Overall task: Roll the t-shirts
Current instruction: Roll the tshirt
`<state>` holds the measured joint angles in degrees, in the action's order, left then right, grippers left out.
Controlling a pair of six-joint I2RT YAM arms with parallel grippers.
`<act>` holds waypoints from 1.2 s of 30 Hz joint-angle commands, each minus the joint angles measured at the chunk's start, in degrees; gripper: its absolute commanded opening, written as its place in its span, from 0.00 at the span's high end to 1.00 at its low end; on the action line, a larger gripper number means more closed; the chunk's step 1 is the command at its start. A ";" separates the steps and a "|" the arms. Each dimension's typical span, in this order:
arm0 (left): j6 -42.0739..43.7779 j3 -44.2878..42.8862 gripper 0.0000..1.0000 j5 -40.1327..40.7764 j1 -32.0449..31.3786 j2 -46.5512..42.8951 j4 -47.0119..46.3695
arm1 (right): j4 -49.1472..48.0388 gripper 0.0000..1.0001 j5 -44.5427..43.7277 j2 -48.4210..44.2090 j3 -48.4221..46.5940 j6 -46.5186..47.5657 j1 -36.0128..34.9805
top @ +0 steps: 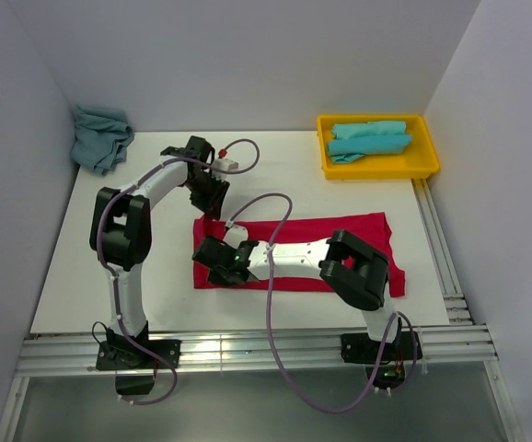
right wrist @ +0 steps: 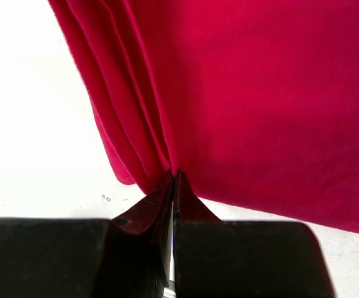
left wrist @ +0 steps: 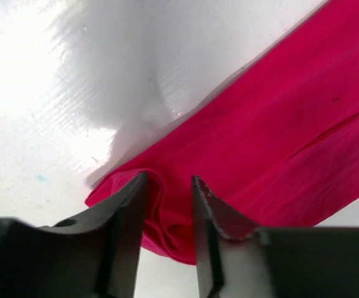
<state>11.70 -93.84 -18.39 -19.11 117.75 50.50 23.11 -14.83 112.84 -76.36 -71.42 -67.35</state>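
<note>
At the red shirt's [top: 340, 241] left end, I've my right gripper [right wrist: 173, 177] pinching its corner and my left gripper [left wrist: 167, 186] parted around the other, ready to roll.

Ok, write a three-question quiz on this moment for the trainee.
1. True or false: the right hand is shut on the edge of the red t-shirt.
2. Pick one. The yellow tray holds: A) turquoise t-shirts; B) a red t-shirt; C) nothing.
3. Fill in: in the top view, the left hand and the right hand both work at the ___ end of the folded red t-shirt.

Key: 1 true; 2 A; 3 left.
</note>
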 commanded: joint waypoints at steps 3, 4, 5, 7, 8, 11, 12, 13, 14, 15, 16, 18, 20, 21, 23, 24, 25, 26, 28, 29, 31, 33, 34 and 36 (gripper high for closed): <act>-0.01 -5.90 0.55 -2.96 -0.31 -1.21 1.09 | -0.18 1.00 -1.69 -1.83 0.51 -2.14 -0.59; -0.01 -6.61 0.55 -3.23 -0.22 -1.12 1.96 | -0.09 1.00 -1.69 -1.83 0.68 -2.32 -0.67; -0.01 -7.40 0.55 -3.32 -0.22 -1.12 2.41 | -0.26 1.00 -1.69 -1.92 0.86 -2.41 -0.59; 0.07 -9.25 0.55 -3.67 -0.05 -1.39 2.93 | -0.52 1.00 -1.69 -2.09 1.39 -2.85 -0.68; 0.07 -9.60 0.55 -4.02 0.30 -1.74 3.46 | -0.35 1.00 -1.69 -2.09 1.39 -2.85 -0.59; 0.07 -10.92 0.55 -4.72 1.79 -2.62 4.51 | -0.87 1.00 -1.34 -2.09 1.91 -3.37 -0.59; 0.25 -11.18 0.56 -4.98 2.84 -3.14 4.78 | -1.23 1.00 -1.25 -2.27 2.17 -3.64 -0.50; 0.42 -11.27 0.57 -5.33 3.46 -3.58 4.96 | -1.58 1.00 -0.91 -2.27 2.96 -3.73 -0.50; 0.42 -10.67 0.57 -5.25 4.17 -4.02 4.96 | -2.71 1.00 -0.64 -2.44 3.23 -3.73 -0.50; 0.60 -10.14 0.59 -5.51 5.65 -5.24 4.52 | -2.98 1.00 -0.55 -2.62 3.75 -3.99 -0.50; 0.86 -9.44 0.60 -5.95 6.36 -5.86 4.35 | -3.07 1.00 -0.46 -2.62 3.85 -4.08 -0.41; 1.82 -6.89 0.65 -5.87 8.55 -7.44 3.73 | -3.08 1.00 -0.55 -2.62 3.85 -4.17 -0.41; 2.79 -4.61 0.69 -6.04 9.36 -8.33 3.20 | -2.72 1.00 -0.64 -2.71 3.85 -4.34 -0.41; 3.23 -2.07 0.73 -5.95 9.88 -9.11 2.77 | -2.72 1.00 -0.73 -3.06 4.02 -4.43 -0.50; 3.68 0.40 0.76 -6.48 9.97 -9.56 1.36 | -3.16 1.00 -0.81 -3.50 4.55 -4.61 -0.41; 3.85 2.42 0.77 -6.92 9.97 -9.65 0.83 | -2.99 0.98 -0.99 -3.94 4.64 -4.78 -0.41; 4.03 3.22 0.77 -7.53 9.97 -9.47 0.31 | -2.73 0.94 -1.34 -4.11 4.55 -4.78 -0.41; 4.20 4.36 0.77 -8.23 9.97 -9.12 0.13 | -1.94 0.91 -1.60 -4.38 4.46 -4.87 -0.41; 4.47 5.42 0.74 -9.99 9.89 -8.25 -0.66 | -1.32 0.82 -2.57 -5.25 4.37 -4.96 -0.41; 4.73 6.38 0.72 -10.78 9.89 -8.16 -0.93 | -0.71 0.78 -2.83 -5.61 4.37 -4.87 -0.41; 4.64 7.18 0.68 -11.14 9.71 -7.45 -1.89 | 0.17 0.72 -3.62 -6.84 4.20 -4.96 -0.50; 4.21 7.88 0.65 -10.00 9.53 -6.40 -3.21 | 2.02 0.69 -4.41 -7.98 3.85 -4.96 -0.59; 4.20 8.15 0.64 -9.39 9.53 -6.14 -3.65 | 2.55 0.68 -5.11 -8.42 3.67 -4.87 -0.67; 3.77 9.29 0.61 -8.24 9.53 -5.87 -5.58 | 3.95 0.68 -5.82 -9.38 3.15 -4.87 -0.85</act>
<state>15.31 -85.65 -26.50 -9.47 111.44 48.75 23.99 -16.80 107.59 -72.58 -75.61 -67.46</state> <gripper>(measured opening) 0.380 0.315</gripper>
